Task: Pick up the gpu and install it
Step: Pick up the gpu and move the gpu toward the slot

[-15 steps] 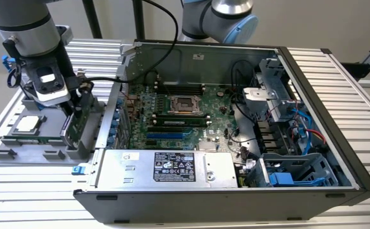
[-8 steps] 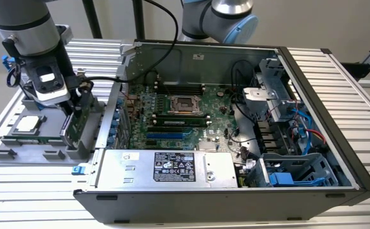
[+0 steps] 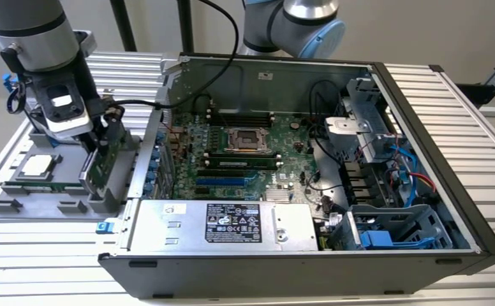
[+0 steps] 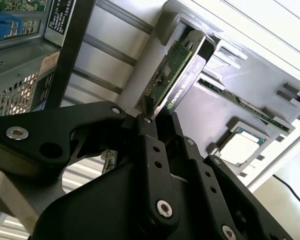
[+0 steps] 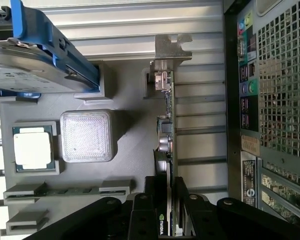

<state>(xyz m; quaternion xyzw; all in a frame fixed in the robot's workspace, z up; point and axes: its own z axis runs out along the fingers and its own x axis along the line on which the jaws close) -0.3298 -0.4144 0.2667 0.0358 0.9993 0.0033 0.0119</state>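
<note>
1. Jaws are clenched on the top edge of the gpu (image 3: 94, 167), one on the green board face and one on the black shroud. In both wrist views the card (image 4: 172, 70) (image 5: 168, 130) runs straight out from between them.
2. The gpu stands on edge in the grey holder (image 3: 26, 207), directly under the jaws. It is not yet in the computer case (image 3: 230, 280), which sits just beside the jaws on the slatted surface (image 3: 43, 255).
3. Risk: the grip covers only a short stretch of the edge, well apart from the metal bracket (image 5: 172, 47). Judging by that, the card could pivot between the jaws once it is free of the slot.
4. Risk: a pull that isn't straight could jam the card against the slot walls and drag the whole holder along. That could shake the processor chip (image 5: 32, 147) and the memory stick (image 5: 65, 190) lying beside the jaws.
5. Risk: the case wall (image 5: 232, 100) is close beside the jaws, so the bracket or a card corner could clip it on the way over.
6. Risk: one jaw presses on the bare board face, so too much squeeze could damage the parts there.
7. Risk: if the card tilts in the jaws, it probably won't line up with a slot on the motherboard (image 3: 230, 159).
</note>
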